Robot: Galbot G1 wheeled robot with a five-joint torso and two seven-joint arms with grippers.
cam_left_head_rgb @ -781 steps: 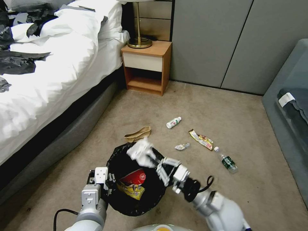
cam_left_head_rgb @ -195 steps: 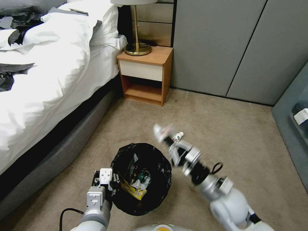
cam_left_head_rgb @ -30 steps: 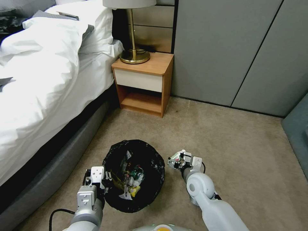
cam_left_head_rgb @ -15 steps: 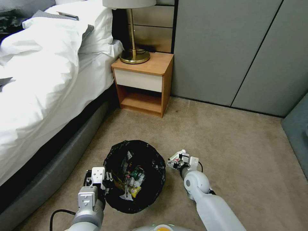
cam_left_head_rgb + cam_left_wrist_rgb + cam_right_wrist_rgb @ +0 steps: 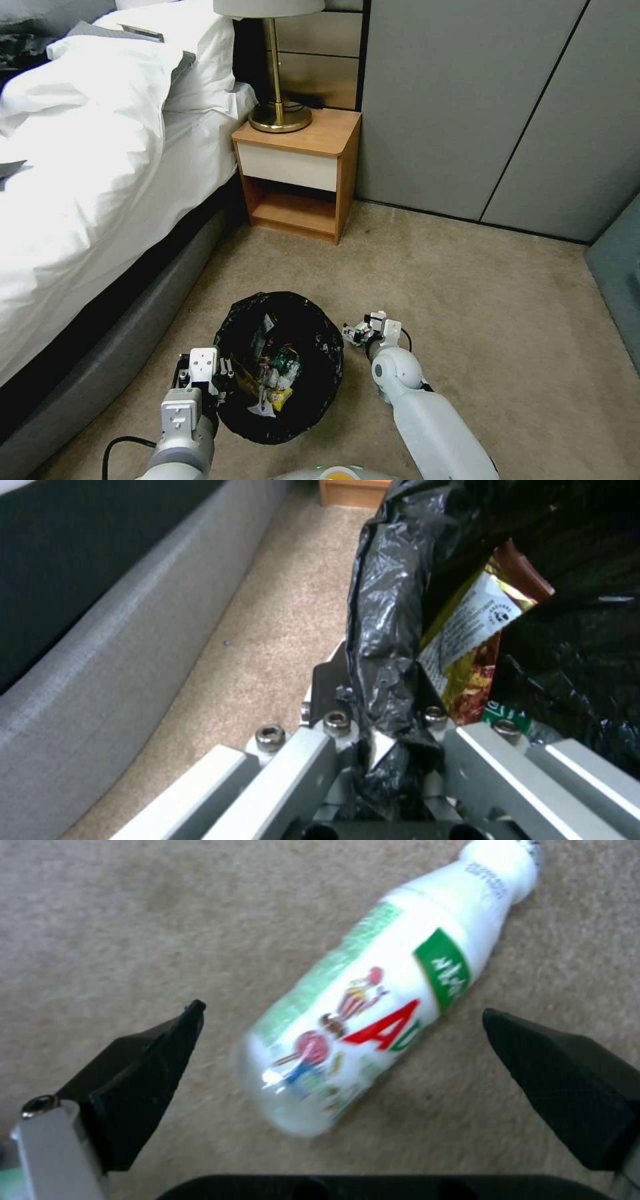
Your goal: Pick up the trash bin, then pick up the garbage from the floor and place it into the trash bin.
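Left gripper [image 5: 383, 740] clamped on the black-bagged round bin [image 5: 320, 373]. Right gripper [image 5: 347, 1075] wide apart around the little white bottle [image 5: 373, 1025]. Best to squeeze the middle, gently.

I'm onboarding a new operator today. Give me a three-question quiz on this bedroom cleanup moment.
1. True or false: the right gripper is shut on the white bottle.
2. What does the left gripper hold? A) lamp B) the trash bin rim C) pillow
3. Fill in: the bottle lies on the ____.

Key: 1 false, its fingers are spread either side of the bottle. 2 B. 3 floor.
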